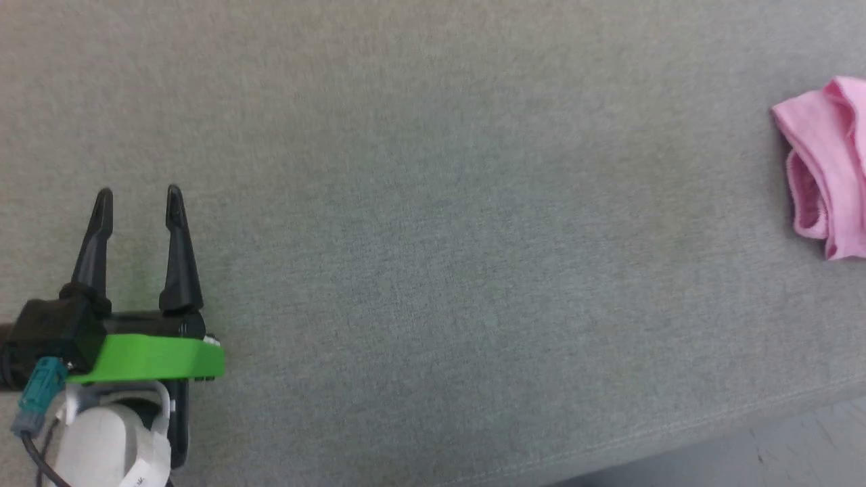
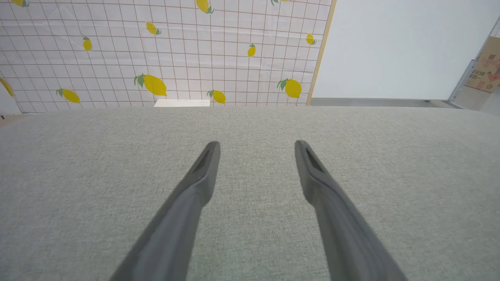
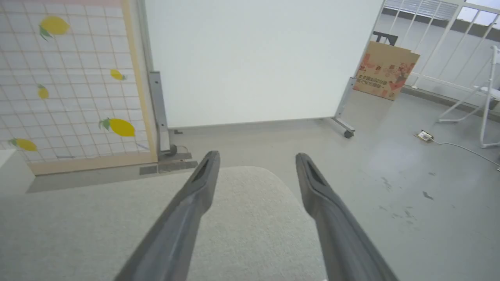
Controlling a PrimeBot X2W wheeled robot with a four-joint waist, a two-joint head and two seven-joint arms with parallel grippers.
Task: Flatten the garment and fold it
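The pink garment (image 1: 829,169) lies bunched at the far right edge of the head view, on the grey upholstered surface (image 1: 433,223), partly cut off by the frame. My left gripper (image 1: 139,199) hovers at the lower left, open, with nothing between its fingers, far from the garment. Its own wrist view shows the left gripper (image 2: 256,146) open over bare grey fabric. My right gripper (image 3: 257,158) is open too, its fingers over the rounded corner of the grey surface (image 3: 242,218), with floor beyond.
The surface's front edge (image 1: 676,439) runs across the lower right, with floor below. Beyond the surface stand a lemon-print panel (image 2: 164,50), a white board (image 3: 254,58), a cardboard box (image 3: 384,70) and a white frame (image 3: 486,113) on the floor.
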